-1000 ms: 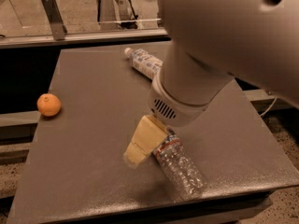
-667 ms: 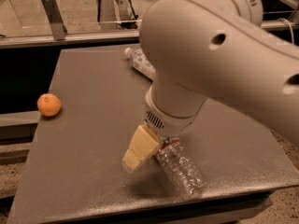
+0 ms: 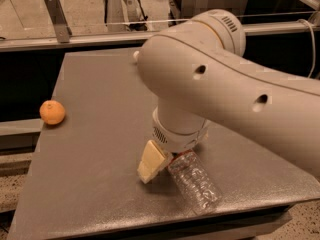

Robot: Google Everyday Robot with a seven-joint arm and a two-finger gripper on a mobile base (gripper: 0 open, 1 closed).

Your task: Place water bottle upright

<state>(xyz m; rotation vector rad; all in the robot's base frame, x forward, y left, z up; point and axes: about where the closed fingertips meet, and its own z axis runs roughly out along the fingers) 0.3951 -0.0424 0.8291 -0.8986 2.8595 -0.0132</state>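
The water bottle (image 3: 196, 185), clear ribbed plastic, lies on its side near the front edge of the grey table (image 3: 95, 134). Its base points to the front right. Its cap end and label band are hidden under my wrist. My gripper (image 3: 158, 169) is down at the table surface, right at the bottle's upper end. A cream-coloured part of it shows just left of the bottle. The big white arm (image 3: 225, 89) crosses the view from the right and hides the rest of the gripper.
An orange (image 3: 52, 112) sits on the table at its left edge. A small white tip (image 3: 135, 57) shows at the back of the table, behind the arm. A metal rail (image 3: 75, 36) runs behind the table. The table's front edge is close to the bottle.
The arm has swung further across the view and now hides the other bottle at the back. The gripper has come down and the water bottle has hardly moved.
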